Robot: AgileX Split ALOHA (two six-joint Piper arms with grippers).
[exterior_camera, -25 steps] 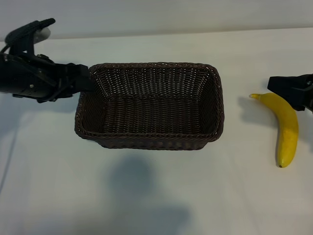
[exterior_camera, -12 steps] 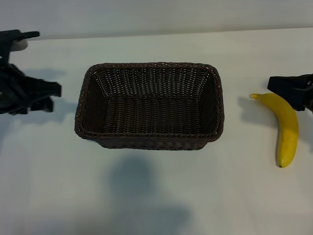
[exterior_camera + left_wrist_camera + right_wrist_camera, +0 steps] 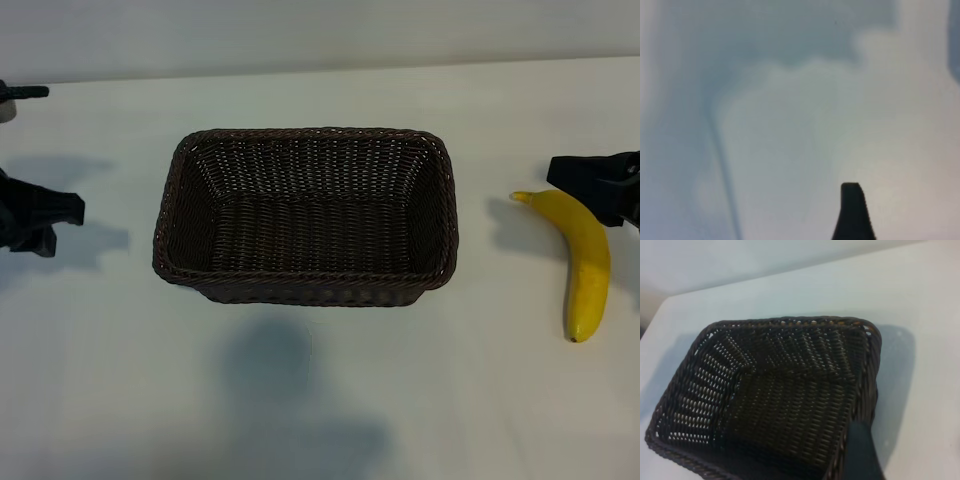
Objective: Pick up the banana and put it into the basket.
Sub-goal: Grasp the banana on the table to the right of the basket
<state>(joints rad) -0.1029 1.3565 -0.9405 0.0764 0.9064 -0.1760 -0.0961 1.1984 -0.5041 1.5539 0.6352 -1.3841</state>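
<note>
Currently: basket (image 3: 305,215), empty, mid-table. Banana (image 3: 583,258), lying on the table well right of the basket, untouched. Right gripper (image 3: 598,185), well above the table and the banana, jaws parted, holding nothing. Left gripper (image 3: 40,218), jaws parted and empty, has withdrawn from the basket's left rim; the basket now stands free for the drop.

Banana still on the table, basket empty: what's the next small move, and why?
Probably lower the right claw over the banana and close on it. The banana lies on the table to the right of the wicker basket, apart from it, with the right claw open high above it and holding nothing. The left claw sits open at the far left edge, well away from the fruit.
</note>
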